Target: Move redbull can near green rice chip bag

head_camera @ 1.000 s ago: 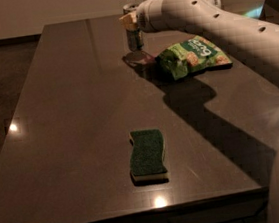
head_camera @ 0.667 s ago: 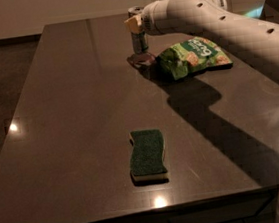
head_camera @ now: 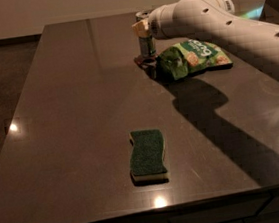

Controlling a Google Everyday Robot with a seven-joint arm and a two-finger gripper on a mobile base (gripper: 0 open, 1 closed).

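**Can by the bag, claw at its top**

The can (head_camera: 147,46) stands upright at the far side of the table (head_camera: 78,105), just left of the bag (head_camera: 193,57); whether the two touch I cannot tell. The gripper (head_camera: 142,28) sits against the can's upper part, on the end of the white arm (head_camera: 219,19) reaching in from the right; whether the claw pinches the can or is slack I cannot tell.

The can looks like a slim, stiff metal cylinder, smooth and probably slippery; tall on a narrow base, it should tip easily. A square hold across the mid-body seems safest, and a gentle one, since thin walls dent.

The bag is crinkled glossy film, soft and puffy; I'd guess a nudge would slide it. The table is dark and polished, throwing back the lights. A sponge (head_camera: 147,154) lies flat near the front, well apart; its top is rough green, its base yellow.
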